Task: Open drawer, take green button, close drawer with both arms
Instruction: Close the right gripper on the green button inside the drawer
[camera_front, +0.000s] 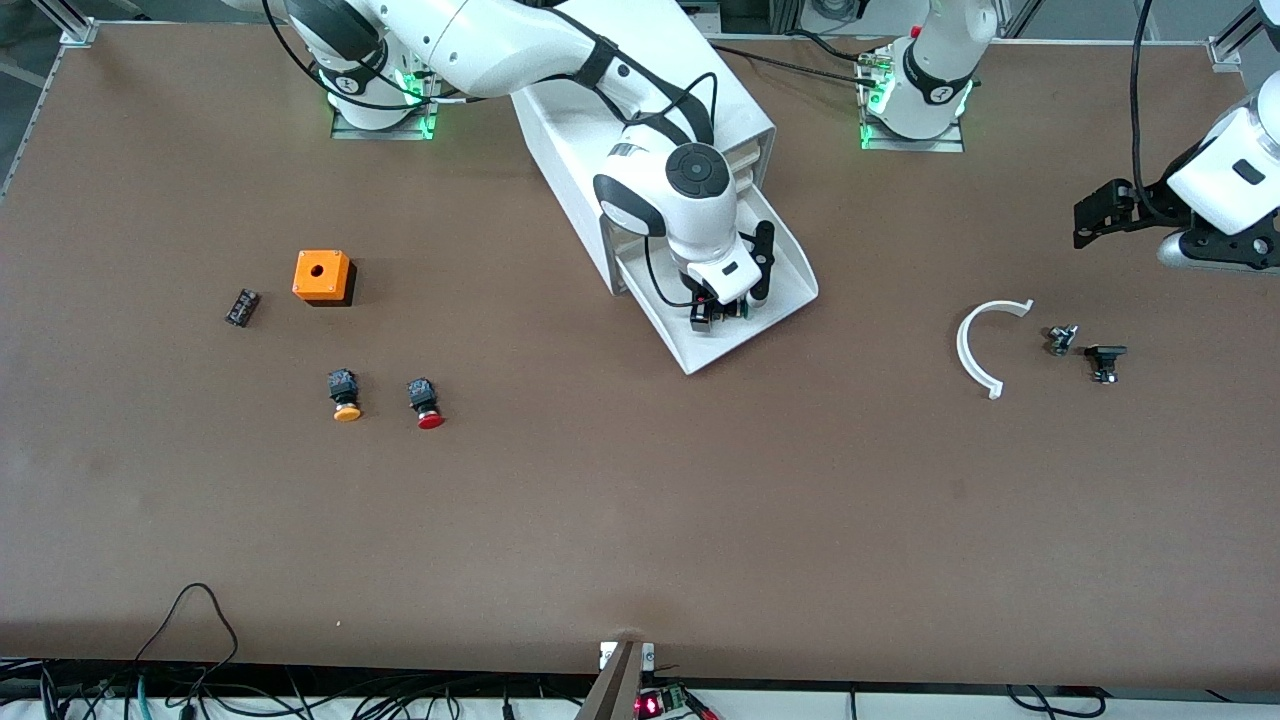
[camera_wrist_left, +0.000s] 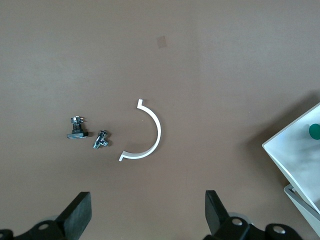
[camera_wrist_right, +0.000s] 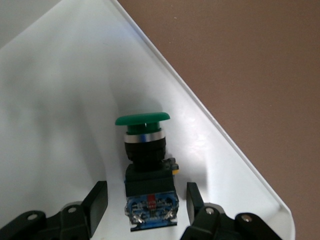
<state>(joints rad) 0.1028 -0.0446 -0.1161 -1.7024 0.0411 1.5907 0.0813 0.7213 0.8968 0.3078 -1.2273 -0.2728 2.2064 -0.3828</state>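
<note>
The drawer (camera_front: 790, 275), the lowest one of the white cabinet (camera_front: 560, 150), stands pulled out toward the front camera. The green-capped button (camera_wrist_right: 145, 160) lies on its side on the drawer floor (camera_wrist_right: 60, 110). My right gripper (camera_wrist_right: 146, 196) is down in the drawer, open, one finger on each side of the button's black body with gaps showing. In the front view the right gripper (camera_front: 718, 312) hides the button. My left gripper (camera_front: 1090, 215) is open and empty over the table at the left arm's end; the left wrist view shows its gripper (camera_wrist_left: 146, 200) and the green cap (camera_wrist_left: 314, 131).
A white arc piece (camera_front: 985, 345) and two small metal parts (camera_front: 1062, 339) (camera_front: 1104, 360) lie near the left arm's end. Toward the right arm's end lie an orange box (camera_front: 322, 275), an orange-capped button (camera_front: 344, 395), a red-capped button (camera_front: 425, 403) and a small black part (camera_front: 241, 307).
</note>
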